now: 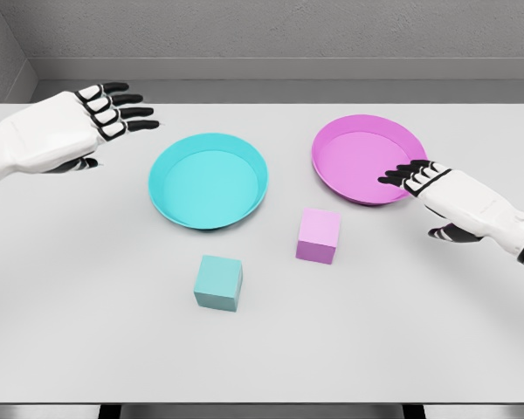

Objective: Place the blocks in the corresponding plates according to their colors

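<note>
Blocks sat loose on surface [87, 288]: cyan block [218, 283] at 6 o'clock of cyan plate [209, 180], pink block [319, 235] at 7 o'clock of pink plate [362, 158]. Both hands' fingers apart, holding nothing: left hand [65, 129], right hand [454, 199].

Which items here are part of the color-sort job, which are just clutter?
Job items: teal block, pink block, teal plate, pink plate, both plates without blocks; left hand and right hand, both open.

Lying about: nothing. Only the white table underneath.
</note>
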`<move>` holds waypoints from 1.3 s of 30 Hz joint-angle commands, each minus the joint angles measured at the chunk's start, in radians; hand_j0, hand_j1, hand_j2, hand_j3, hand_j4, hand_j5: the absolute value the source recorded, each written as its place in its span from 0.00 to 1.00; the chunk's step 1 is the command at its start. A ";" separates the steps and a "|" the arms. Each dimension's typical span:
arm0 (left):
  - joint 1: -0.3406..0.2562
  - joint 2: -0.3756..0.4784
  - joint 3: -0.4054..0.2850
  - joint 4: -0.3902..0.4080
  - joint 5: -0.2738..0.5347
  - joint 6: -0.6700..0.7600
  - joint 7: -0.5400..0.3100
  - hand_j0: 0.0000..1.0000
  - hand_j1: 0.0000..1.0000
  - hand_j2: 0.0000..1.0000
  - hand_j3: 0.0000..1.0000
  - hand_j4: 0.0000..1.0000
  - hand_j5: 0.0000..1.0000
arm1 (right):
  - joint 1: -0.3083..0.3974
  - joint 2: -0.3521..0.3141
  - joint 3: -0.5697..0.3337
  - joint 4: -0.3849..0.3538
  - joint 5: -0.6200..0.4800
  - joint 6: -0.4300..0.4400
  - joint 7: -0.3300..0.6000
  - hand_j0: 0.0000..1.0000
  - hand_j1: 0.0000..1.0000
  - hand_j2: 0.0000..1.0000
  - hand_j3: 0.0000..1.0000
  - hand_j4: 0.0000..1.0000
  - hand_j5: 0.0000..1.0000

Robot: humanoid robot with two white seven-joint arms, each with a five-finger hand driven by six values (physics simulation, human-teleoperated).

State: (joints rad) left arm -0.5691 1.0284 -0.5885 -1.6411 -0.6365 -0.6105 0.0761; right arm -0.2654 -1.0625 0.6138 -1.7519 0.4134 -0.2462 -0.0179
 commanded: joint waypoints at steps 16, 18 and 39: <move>0.086 -0.109 -0.071 -0.129 0.003 0.000 -0.219 1.00 1.00 1.00 1.00 1.00 1.00 | -0.219 0.076 0.009 -0.001 0.021 -0.295 0.466 1.00 1.00 1.00 1.00 1.00 1.00; 0.087 -0.148 -0.094 -0.131 0.003 0.000 -0.285 1.00 1.00 1.00 1.00 1.00 1.00 | -0.252 0.082 0.017 -0.001 0.021 -0.357 0.466 1.00 1.00 1.00 1.00 1.00 1.00; 0.094 -0.274 -0.191 -0.135 -0.025 0.000 -0.418 1.00 1.00 1.00 1.00 1.00 1.00 | -0.440 0.243 0.204 0.068 0.022 -0.338 0.503 1.00 1.00 1.00 1.00 1.00 1.00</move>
State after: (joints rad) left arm -0.4755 0.7655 -0.7688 -1.7754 -0.6668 -0.6124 -0.3415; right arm -0.7056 -0.8236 0.8149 -1.6977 0.4405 -0.5943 0.4851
